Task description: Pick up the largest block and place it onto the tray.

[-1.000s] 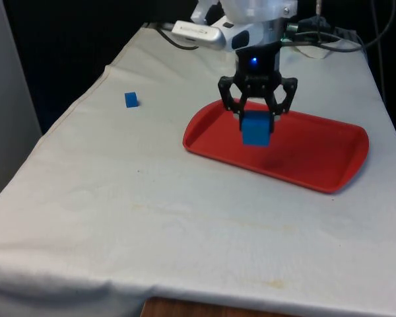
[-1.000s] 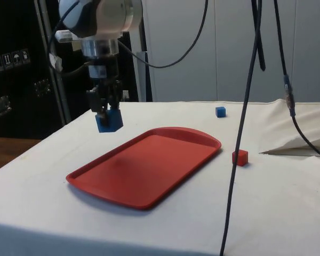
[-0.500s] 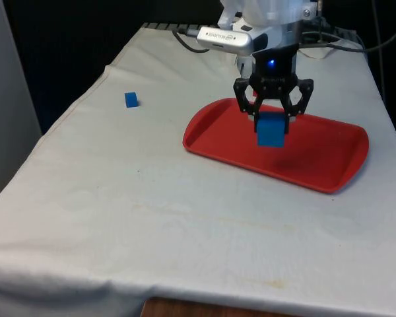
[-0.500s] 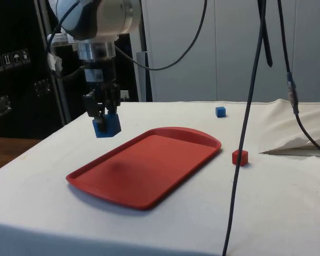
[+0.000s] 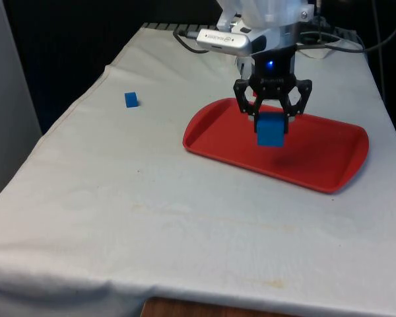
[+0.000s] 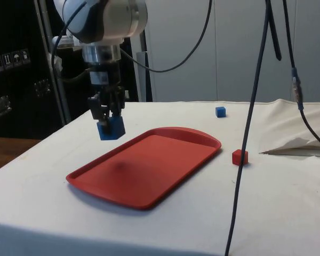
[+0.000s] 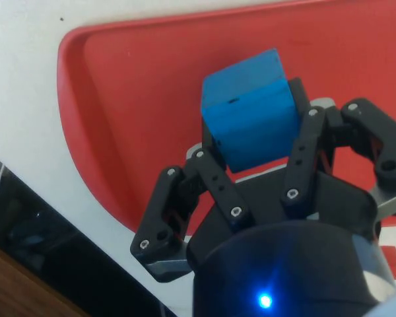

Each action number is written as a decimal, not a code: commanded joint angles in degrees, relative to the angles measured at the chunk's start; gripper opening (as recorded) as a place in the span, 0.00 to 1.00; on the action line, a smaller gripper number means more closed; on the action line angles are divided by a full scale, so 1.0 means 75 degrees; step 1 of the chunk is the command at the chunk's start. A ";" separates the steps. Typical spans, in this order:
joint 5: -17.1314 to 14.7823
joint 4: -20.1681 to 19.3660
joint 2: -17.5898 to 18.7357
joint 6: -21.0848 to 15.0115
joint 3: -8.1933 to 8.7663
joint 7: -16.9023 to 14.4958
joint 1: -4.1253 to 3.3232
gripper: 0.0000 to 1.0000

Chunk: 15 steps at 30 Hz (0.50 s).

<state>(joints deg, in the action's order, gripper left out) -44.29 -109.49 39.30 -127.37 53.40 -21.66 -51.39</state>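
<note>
The claw [image 5: 272, 117] has its two black fingers clenched on the big blue block [image 5: 271, 130], one finger against each side face, and it holds the block up in the air over the red tray [image 5: 330, 155]. From the side, the block [image 6: 111, 129] hangs at the claw's [image 6: 108, 118] tips with open space between its underside and the tray [image 6: 165, 160], and a faint dark shadow lies on the tray floor below it. In the wrist view the block [image 7: 251, 119] sits a little tilted between the fingers [image 7: 211, 178], its top corner sticking out past them, with the tray's red floor and curved rim [image 7: 72, 119] behind it.

The tray rests flat on the counter [image 5: 152, 198], directly under the claw.

A small blue cube [image 5: 131, 100] sits on the cloth well away from the claw, out toward the front view's left and clear of the tray. In the side view that same small cube [image 6: 220, 111] lies beyond the tray's far end. A small red cube [image 6: 240, 157] stands on the cloth just beside the tray's rim, also well apart from the claw, close to a dark cable [image 6: 245, 138] hanging in the foreground.
</note>
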 commanded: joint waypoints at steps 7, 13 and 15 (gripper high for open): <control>0.0084 -0.0626 -0.0382 -0.0428 0.0008 -0.0069 -0.0229 0.01; 0.0176 -0.0840 -0.0565 -0.0634 -0.0122 -0.0061 -0.0191 0.01; 0.0214 -0.0924 -0.0642 -0.0710 -0.0168 -0.0061 -0.0176 0.01</control>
<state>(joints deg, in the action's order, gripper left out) -42.69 -113.50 36.15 -130.86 51.28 -21.66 -50.99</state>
